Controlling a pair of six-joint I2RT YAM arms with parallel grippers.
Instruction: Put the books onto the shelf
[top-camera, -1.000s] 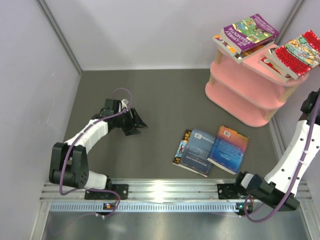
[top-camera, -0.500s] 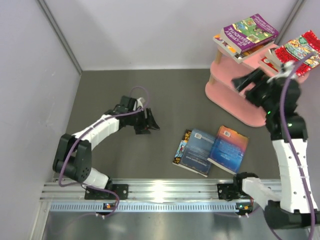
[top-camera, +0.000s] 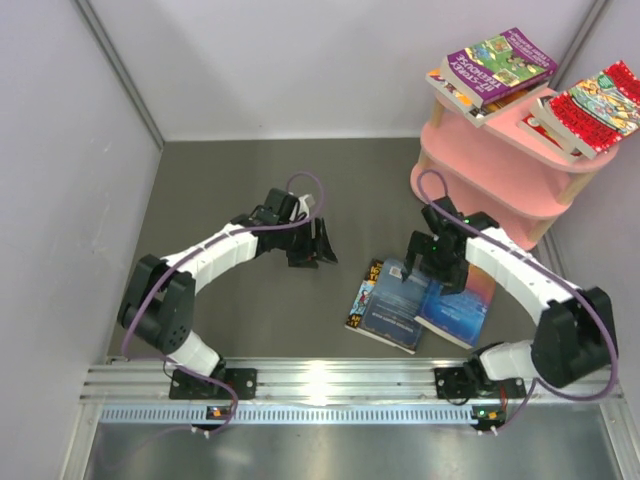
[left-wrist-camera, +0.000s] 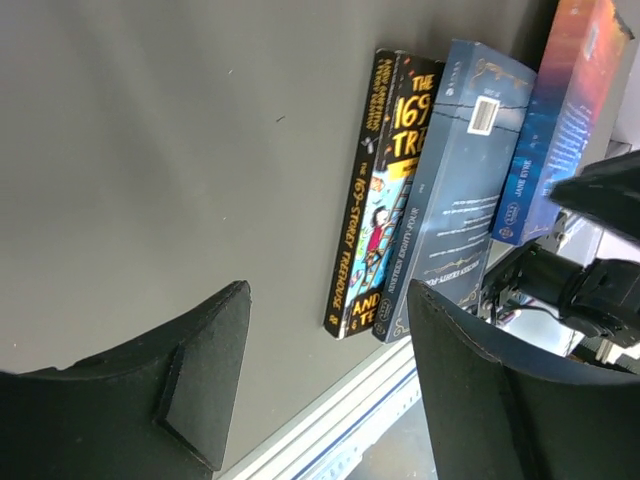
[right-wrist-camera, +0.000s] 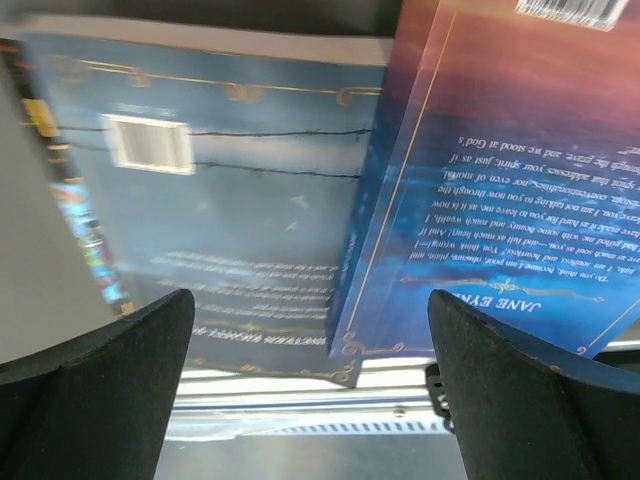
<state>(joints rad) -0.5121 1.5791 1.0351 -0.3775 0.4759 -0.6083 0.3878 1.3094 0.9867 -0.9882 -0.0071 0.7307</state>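
Observation:
Three books lie overlapped on the grey table: a Treehouse book (top-camera: 364, 292) at the left, a grey-blue book (top-camera: 392, 312) on top of it, and a blue-and-orange Jane Eyre book (top-camera: 466, 300) at the right. My right gripper (top-camera: 432, 275) hangs open just above the seam between the grey-blue book (right-wrist-camera: 230, 190) and the Jane Eyre book (right-wrist-camera: 500, 180), holding nothing. My left gripper (top-camera: 322, 247) is open and empty, low over bare table left of the Treehouse book (left-wrist-camera: 385, 190). The pink shelf (top-camera: 490, 175) stands at the back right, with a purple book stack (top-camera: 495, 62) and a red book (top-camera: 592, 105) on its top board.
Grey walls close in the left and back sides. An aluminium rail (top-camera: 330, 385) runs along the near edge, close to the books' near corners. The shelf's lower boards show nothing on their visible parts. The right arm's wrist (left-wrist-camera: 590, 285) shows just beyond the books in the left wrist view.
The right arm swung from the shelf down over the table books, its jaws opening wider. The left arm slid right toward the books, jaws still open.

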